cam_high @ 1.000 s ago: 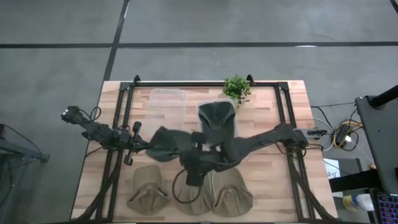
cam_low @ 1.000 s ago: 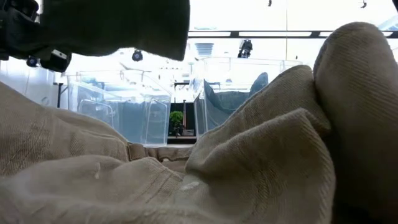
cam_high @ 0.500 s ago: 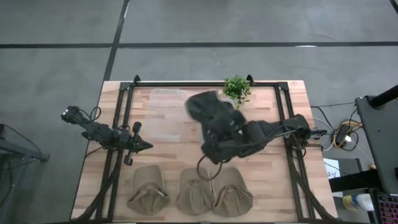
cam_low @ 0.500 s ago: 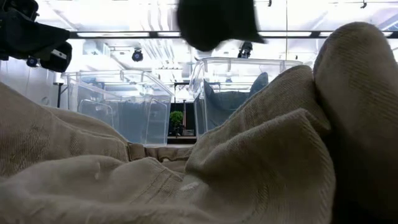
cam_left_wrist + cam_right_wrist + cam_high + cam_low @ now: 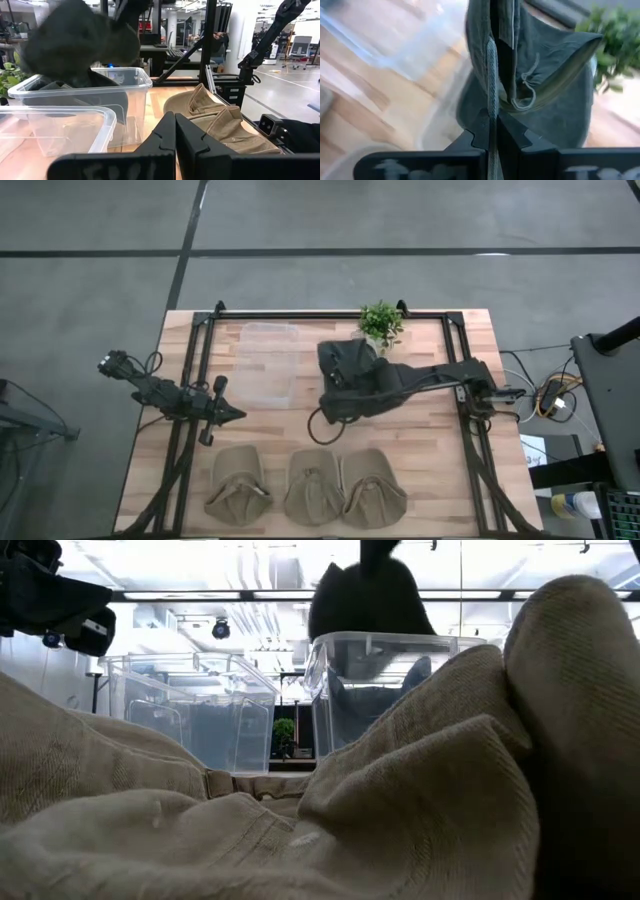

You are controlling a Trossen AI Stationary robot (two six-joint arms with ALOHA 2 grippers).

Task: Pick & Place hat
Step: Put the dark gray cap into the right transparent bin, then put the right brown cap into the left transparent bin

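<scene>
A robotics lab or workshop: polished grey concrete floor (image 5: pixel 90 220) around a wooden table (image 5: pixel 430 450) framed with black rails, ceiling strip lights (image 5: pixel 220 595), more dark frame rigs (image 5: pixel 210 40) and workbenches beyond, cabled equipment (image 5: pixel 555 395) beside the table.

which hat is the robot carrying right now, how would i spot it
Start at the potted plant on the table's far edge. Beside it stands a clear bin, and the dark green hat hangs over it from the right hand. The other loose hats are tan.
</scene>
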